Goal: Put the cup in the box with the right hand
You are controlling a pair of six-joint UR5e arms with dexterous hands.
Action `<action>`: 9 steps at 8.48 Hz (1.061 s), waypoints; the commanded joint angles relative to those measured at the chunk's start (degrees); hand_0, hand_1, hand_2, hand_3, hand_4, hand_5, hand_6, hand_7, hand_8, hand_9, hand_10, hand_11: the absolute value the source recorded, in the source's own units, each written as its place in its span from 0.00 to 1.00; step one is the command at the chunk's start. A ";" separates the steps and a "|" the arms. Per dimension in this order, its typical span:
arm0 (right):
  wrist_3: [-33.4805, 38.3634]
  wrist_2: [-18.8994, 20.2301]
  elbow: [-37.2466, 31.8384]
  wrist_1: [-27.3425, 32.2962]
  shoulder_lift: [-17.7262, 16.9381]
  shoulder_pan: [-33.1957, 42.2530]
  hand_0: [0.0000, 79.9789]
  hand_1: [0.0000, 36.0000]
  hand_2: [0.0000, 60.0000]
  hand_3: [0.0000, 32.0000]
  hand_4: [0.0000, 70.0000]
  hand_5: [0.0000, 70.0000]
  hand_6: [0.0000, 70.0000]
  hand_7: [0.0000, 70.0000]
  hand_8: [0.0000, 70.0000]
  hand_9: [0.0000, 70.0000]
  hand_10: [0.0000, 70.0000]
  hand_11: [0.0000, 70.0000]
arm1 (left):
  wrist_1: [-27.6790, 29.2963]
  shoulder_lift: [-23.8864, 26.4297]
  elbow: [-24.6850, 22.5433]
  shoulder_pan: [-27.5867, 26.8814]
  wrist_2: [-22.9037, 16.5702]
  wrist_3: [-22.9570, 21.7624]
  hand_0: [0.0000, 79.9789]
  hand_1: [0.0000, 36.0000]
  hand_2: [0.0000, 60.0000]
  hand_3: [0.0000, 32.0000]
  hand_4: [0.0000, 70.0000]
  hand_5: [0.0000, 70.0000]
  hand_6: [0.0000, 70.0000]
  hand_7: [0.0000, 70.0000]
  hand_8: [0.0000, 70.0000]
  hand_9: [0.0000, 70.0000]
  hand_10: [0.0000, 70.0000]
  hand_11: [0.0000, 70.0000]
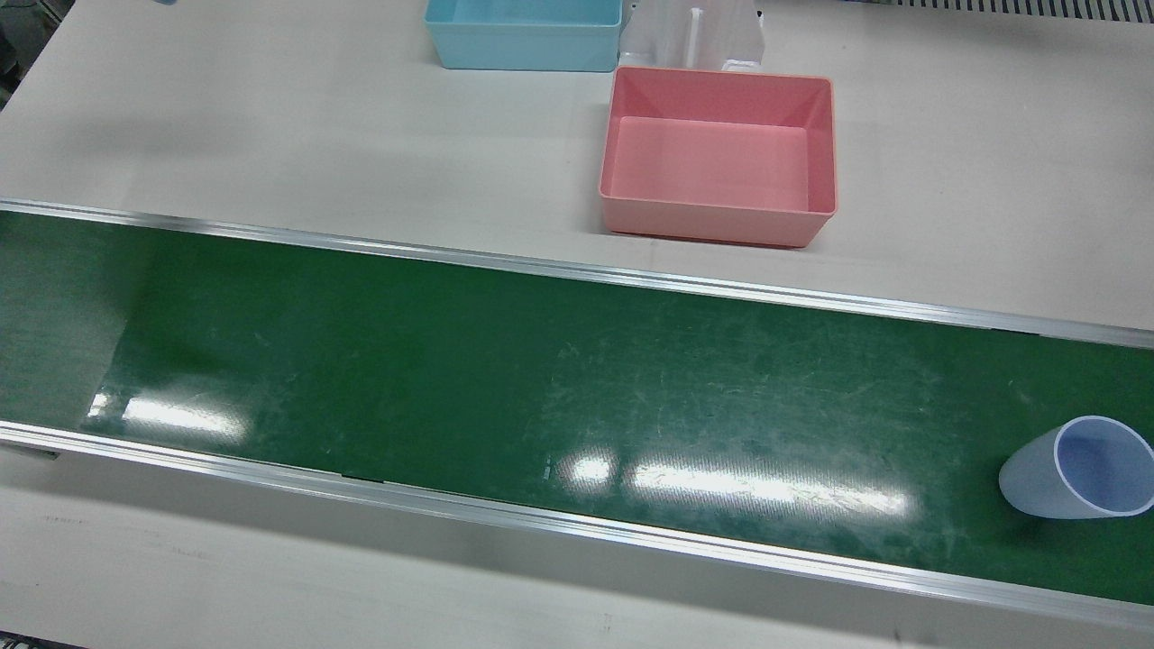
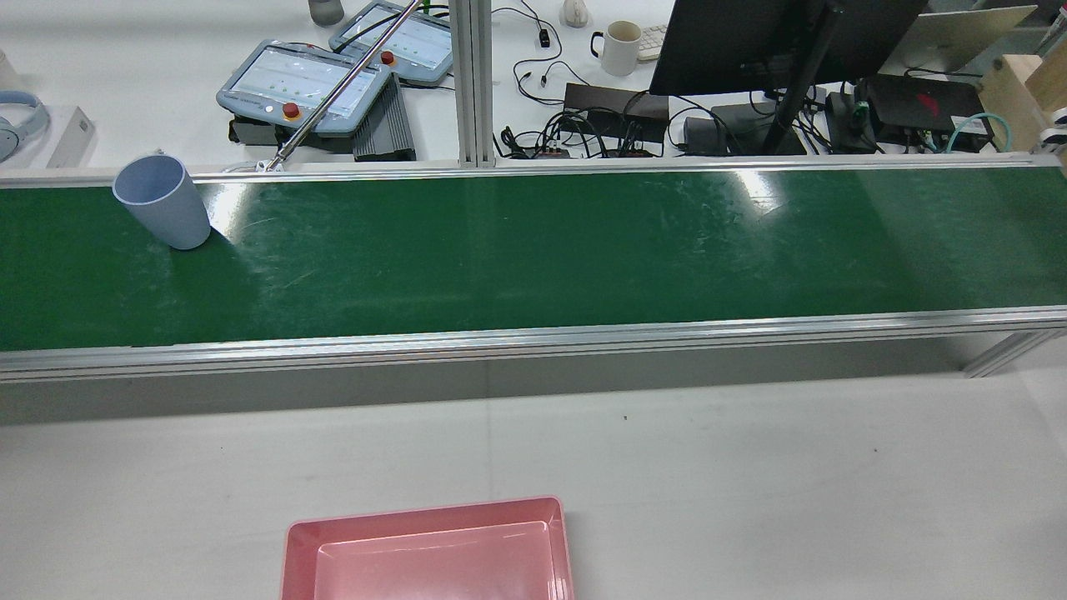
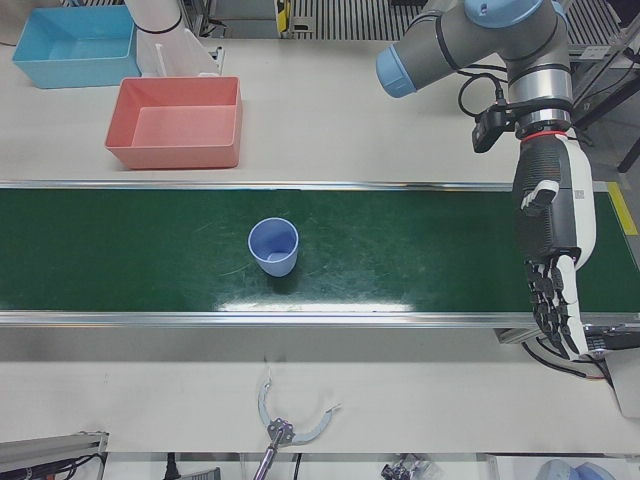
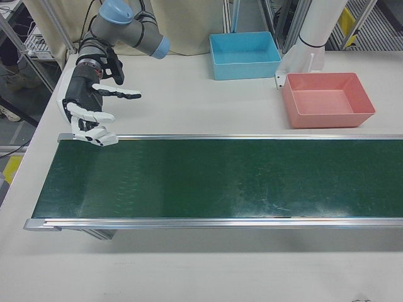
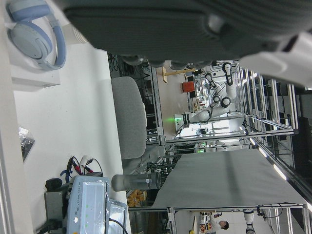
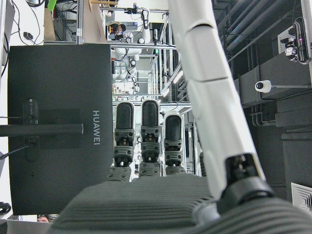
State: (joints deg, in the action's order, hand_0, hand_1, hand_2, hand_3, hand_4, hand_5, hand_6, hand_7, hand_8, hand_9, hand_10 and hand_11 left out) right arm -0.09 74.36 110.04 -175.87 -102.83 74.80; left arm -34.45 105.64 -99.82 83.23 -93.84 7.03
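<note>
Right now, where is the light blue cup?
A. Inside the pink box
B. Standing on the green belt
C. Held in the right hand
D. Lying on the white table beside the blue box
B: the cup stands upright on the green belt, with the pink box empty and the right hand open at the far end of the belt.

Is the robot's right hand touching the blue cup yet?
Apart. The right-front view shows the right hand open over the belt's end, no cup near; the cup stands alone in the left-front view.

Robotics lab, green conveyor belt [image 2: 533,250], teach pendants [image 2: 304,86], monitor [image 2: 750,42]
</note>
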 commanded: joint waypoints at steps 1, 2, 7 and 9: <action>0.00 0.00 0.00 0.00 0.00 0.00 1.00 0.79 0.00 0.00 0.35 0.21 0.23 0.79 0.44 0.56 0.36 0.55 | 0.00 0.00 0.06 0.00 -0.03 0.00 0.00 0.00 0.00 0.00 0.00 0.00 0.00 0.00 0.00 0.00 0.00 0.00; 0.00 0.00 0.09 0.00 0.00 0.00 1.00 0.79 0.00 0.00 0.35 0.21 0.23 0.78 0.44 0.55 0.35 0.55 | 0.00 0.00 0.06 0.00 -0.03 0.00 0.00 0.00 0.00 0.00 0.00 0.00 0.00 0.00 0.00 0.00 0.00 0.00; 0.00 0.00 0.00 0.09 0.00 0.00 1.00 0.83 0.00 0.00 0.37 0.22 0.23 0.81 0.44 0.57 0.36 0.55 | 0.00 0.00 0.06 0.00 -0.03 0.00 0.00 0.00 0.00 0.00 0.00 0.00 0.00 0.00 0.00 0.00 0.00 0.00; -0.09 -0.09 0.09 0.17 0.00 0.09 1.00 0.83 0.00 0.00 0.38 0.22 0.24 0.82 0.45 0.57 0.36 0.56 | 0.00 0.00 0.06 0.00 -0.03 0.00 0.00 0.00 0.00 0.00 0.00 0.00 0.00 0.00 0.00 0.00 0.00 0.00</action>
State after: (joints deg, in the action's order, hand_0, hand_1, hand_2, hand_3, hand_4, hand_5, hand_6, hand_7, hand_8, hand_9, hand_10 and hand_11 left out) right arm -0.09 74.35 110.08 -175.80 -102.83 74.82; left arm -34.45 105.65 -99.79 83.23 -93.87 7.03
